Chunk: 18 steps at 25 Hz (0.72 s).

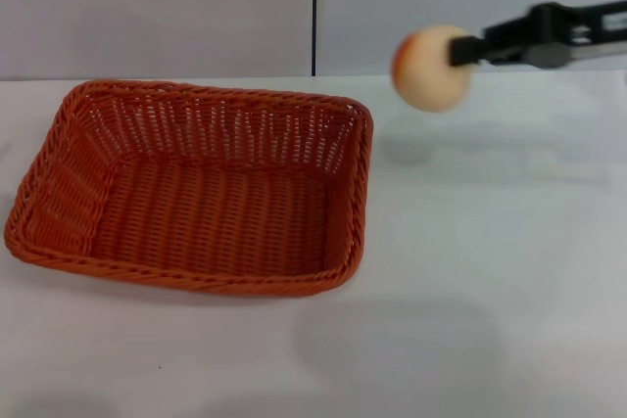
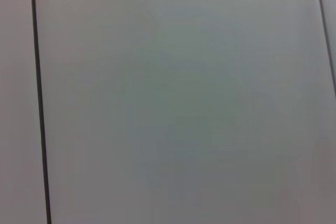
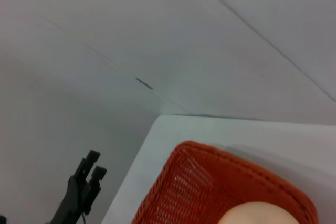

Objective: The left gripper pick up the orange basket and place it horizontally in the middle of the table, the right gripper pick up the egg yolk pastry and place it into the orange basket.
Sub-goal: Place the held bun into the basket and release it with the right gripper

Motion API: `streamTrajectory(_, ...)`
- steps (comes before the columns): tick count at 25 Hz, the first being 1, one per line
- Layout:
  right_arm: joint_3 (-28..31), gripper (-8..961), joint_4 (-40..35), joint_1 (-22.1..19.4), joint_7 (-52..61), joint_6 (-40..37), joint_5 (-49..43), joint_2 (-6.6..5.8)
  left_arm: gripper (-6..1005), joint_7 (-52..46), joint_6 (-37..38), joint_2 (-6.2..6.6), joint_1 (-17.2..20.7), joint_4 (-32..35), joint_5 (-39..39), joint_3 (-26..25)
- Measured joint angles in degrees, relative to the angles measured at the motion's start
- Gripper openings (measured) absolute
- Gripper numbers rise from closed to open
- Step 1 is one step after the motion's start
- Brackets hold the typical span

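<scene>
Right tool [image 1: 468, 50] is clamped on the pastry [image 1: 431, 68], holding it in the air well above the surface [image 1: 470, 271], off to the right of the basket [image 1: 196, 188].

Risk: the grip looks like a tip pinch on one side of a round bun. A fast swing could roll it out, or a squeeze could crush it. An early release would drop it outside the near rim.

Room: the path toward the basket is open, and the basket is wide and shallow.

Left tool [image 3: 86, 179] is parked past the surface's far edge; can't tell if its fingers are apart.
</scene>
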Motion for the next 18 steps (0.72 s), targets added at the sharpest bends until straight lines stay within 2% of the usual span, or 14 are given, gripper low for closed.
streamTrajectory(1, -1.57, 51, 2.75, 1.98, -1.01, -2.88, -0.06, 0.0, 683, 0.52, 0.66, -0.05, 0.31, -0.1, 0.0, 0.0)
streamTrajectory(4, -3.94, 55, 5.65, 3.76, -1.94, -6.07, 0.07, 0.02, 684, 0.53, 1.21, -0.07, 0.76, -0.14, 0.0, 0.0)
streamTrajectory(6, -7.45, 58, 9.8, 6.55, -2.55, -9.87, 0.14, 0.62, 684, 0.54, 1.49, -0.08, 1.38, -0.2, 0.01, 0.0)
streamTrajectory(7, -7.45, 60, 9.8, 6.55, -2.55, -9.87, 0.14, 0.62, 684, 0.54, 1.49, -0.08, 1.38, -0.2, 0.01, 0.0)
streamTrajectory(8, -10.01, 61, 11.13, 7.96, -2.52, -11.63, -0.02, 1.38, 684, 0.57, 1.49, -0.08, 1.71, -0.24, 0.0, -0.04)
streamTrajectory(10, -11.07, 64, 11.32, 8.39, -2.49, -11.96, -0.01, 1.86, 684, 0.59, 1.49, -0.08, 1.84, -0.25, 0.01, -0.09)
streamTrajectory(11, -12.35, 66, 11.32, 9.07, -2.4, -12.37, 0.14, 2.99, 684, 0.63, 1.48, -0.07, 2.14, -0.25, 0.01, -0.49)
streamTrajectory(12, -12.35, 67, 11.32, 9.07, -2.4, -12.37, 0.14, 2.99, 684, 0.63, 1.48, -0.07, 2.14, -0.25, 0.01, -0.49)
streamTrajectory(13, -12.52, 69, 11.2, 9.61, -2.42, -12.53, 0.29, 4.16, 684, 0.65, 1.48, -0.02, 2.27, -0.25, 0.01, -0.81)
streamTrajectory(14, -12.52, 70, 11.2, 9.61, -2.42, -12.53, 0.29, 4.16, 684, 0.66, 1.49, 0.0, 2.36, -0.22, 0.01, -1.21)
streamTrajectory(16, -12.98, 73, 11.36, 10.15, -3.22, -13.72, 0.4, 5.23, 684, 0.65, 1.59, 0.09, 2.68, -0.05, 0.02, -2.45)
streamTrajectory(18, -13.73, 76, 11.66, 10.32, -3.68, -14.7, 0.42, 5.54, 684, 0.64, 1.67, 0.11, 2.7, -0.03, 0.06, -2.67)
